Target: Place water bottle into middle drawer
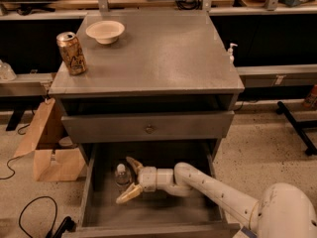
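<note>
The water bottle [121, 174], small and clear with a white cap, stands upright on the floor of the open middle drawer [163, 209], at its left side. My gripper [128, 179] reaches into the drawer from the right and is open. Its tan fingers are spread, one behind the bottle and one in front of it, with the bottle just at their tips. The white arm runs in from the lower right.
A slightly open drawer with a small round knob [148, 129] sits just above the open drawer. On the cabinet top stand a gold-brown can [71, 52] and a white bowl [105, 31]. A cardboard box [49, 148] and cables lie on the floor at left.
</note>
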Controlling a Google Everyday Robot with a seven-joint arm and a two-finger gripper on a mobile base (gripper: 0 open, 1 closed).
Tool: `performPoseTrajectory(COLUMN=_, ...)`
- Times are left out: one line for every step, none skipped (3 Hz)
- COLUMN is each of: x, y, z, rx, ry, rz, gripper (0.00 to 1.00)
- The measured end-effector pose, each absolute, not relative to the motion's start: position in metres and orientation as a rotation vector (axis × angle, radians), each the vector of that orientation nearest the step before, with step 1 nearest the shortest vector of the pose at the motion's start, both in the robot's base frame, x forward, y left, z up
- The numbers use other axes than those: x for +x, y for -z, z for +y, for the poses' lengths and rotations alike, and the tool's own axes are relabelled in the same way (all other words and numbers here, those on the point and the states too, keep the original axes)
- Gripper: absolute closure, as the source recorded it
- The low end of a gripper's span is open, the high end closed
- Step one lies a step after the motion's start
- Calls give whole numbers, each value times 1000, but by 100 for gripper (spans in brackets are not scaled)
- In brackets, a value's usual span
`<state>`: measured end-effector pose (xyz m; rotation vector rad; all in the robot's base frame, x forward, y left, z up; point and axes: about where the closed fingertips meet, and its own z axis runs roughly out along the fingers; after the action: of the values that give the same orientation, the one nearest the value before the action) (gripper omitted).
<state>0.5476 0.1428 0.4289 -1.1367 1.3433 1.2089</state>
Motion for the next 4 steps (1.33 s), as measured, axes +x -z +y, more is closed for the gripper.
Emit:
performPoseTrajectory(x=544, y=-436, z=138, rx=-1145, ry=-1196, rz=1361, gripper=0)
performPoseTrajectory(x=531, y=-461, z=119, rx=-1169, ry=-1149, rz=1406, gripper=0)
performPoseTrajectory(x=494, y=-505, z=69, rx=-1186, ry=-1076, rz=1531, gripper=0)
performPoseTrajectory(x=457, y=-549, z=37, rx=-1220, ry=-1043, rz=1624, gripper=0)
